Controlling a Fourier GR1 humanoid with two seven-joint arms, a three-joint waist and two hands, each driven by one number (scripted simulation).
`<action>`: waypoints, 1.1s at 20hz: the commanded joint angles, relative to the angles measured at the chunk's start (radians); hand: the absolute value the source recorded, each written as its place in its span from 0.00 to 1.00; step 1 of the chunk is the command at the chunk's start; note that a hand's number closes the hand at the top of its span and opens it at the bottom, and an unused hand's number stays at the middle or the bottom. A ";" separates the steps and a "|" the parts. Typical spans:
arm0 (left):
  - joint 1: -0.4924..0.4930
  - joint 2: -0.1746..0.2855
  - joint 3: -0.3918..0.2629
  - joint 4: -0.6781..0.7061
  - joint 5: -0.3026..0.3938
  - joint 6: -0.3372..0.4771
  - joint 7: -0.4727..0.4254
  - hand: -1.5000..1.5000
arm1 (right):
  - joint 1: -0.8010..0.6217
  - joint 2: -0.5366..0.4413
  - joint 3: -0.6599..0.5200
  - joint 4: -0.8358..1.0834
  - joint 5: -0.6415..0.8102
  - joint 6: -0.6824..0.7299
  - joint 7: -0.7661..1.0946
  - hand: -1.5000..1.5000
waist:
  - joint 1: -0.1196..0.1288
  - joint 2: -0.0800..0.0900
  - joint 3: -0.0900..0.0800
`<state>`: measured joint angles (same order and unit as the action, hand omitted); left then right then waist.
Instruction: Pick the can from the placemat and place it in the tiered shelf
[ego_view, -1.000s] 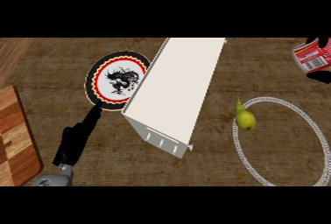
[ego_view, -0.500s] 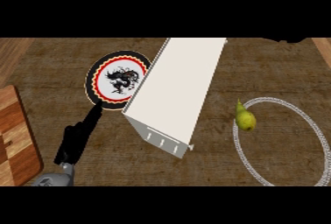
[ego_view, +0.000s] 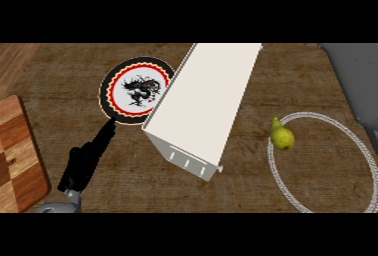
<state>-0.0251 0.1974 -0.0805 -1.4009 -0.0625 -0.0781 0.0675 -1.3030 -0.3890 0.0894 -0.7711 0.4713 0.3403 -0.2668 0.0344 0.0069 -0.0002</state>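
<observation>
Shelf (ego_view: 210, 95), white and boxy, overlaps round black-rimmed placemat (ego_view: 127, 94).

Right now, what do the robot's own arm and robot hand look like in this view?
Only the left robot hand shows: matte black, long and narrow, tapering to slim fingers. It joins a rounded light-grey forearm at the lower edge. No cables or markings are visible. Part of the grey right arm is in view at the top-right edge.
</observation>
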 joint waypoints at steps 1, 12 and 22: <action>-0.045 -0.033 -0.006 0.030 -0.024 0.033 0.039 0.50 | -0.029 0.093 0.043 0.059 0.057 -0.041 -0.019 1.00 | -0.013 -0.001 0.000; -0.010 -0.017 0.006 0.019 -0.008 -0.008 -0.010 0.50 | -0.071 0.279 0.008 0.308 0.032 0.017 -0.047 1.00 | 0.004 0.006 0.000; 0.009 0.003 0.010 0.009 -0.023 -0.009 -0.038 0.50 | -0.086 0.330 -0.329 0.472 -0.305 0.185 0.131 0.00 | 0.012 0.006 0.000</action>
<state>-0.0353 0.1908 -0.0672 -1.3720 -0.0752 -0.0867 0.0351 -1.4092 -0.0810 -0.1502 -0.3580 0.2583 0.4926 -0.1519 0.0393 0.0032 0.0025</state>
